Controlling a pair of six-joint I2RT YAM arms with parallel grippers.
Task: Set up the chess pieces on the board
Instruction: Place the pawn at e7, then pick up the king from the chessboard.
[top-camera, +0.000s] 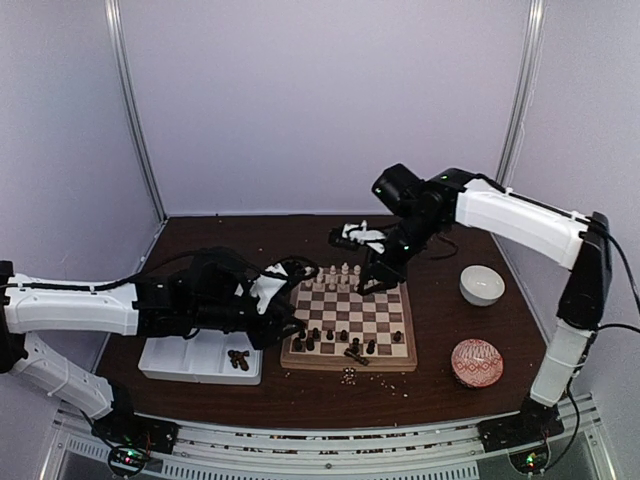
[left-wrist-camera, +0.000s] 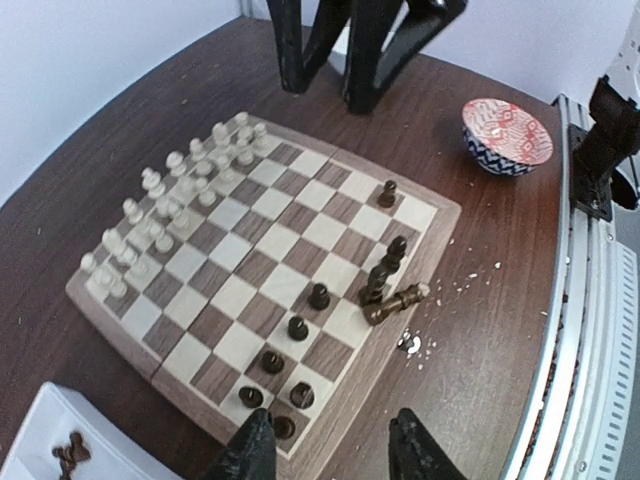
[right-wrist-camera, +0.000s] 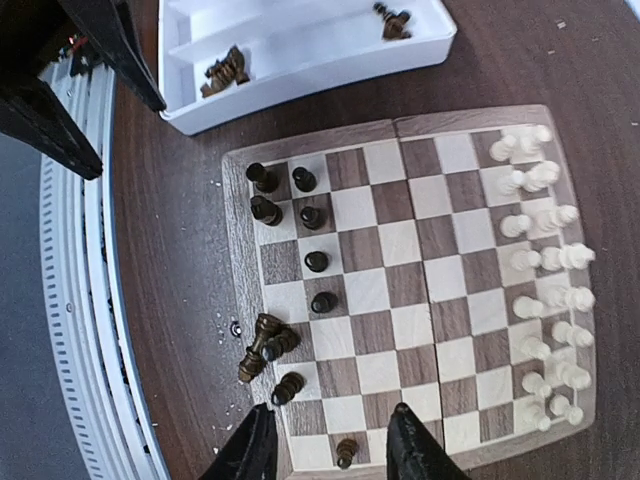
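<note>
While right pincer (right-wrist-camera: 332, 412) hangs wide, empty, above board (right-wrist-camera: 400, 290), dark piece (right-wrist-camera: 345, 452) stands below, between fingers (right-wrist-camera: 250, 455).

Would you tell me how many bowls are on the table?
2: a white bowl right of the board, and a red-patterned bowl just in front of that. None seems hidden.

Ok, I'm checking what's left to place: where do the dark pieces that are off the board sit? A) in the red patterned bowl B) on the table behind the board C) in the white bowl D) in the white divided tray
D: small clusters of dark brown chess pieces lie in compartments of the white divided tray beside the board.
</note>
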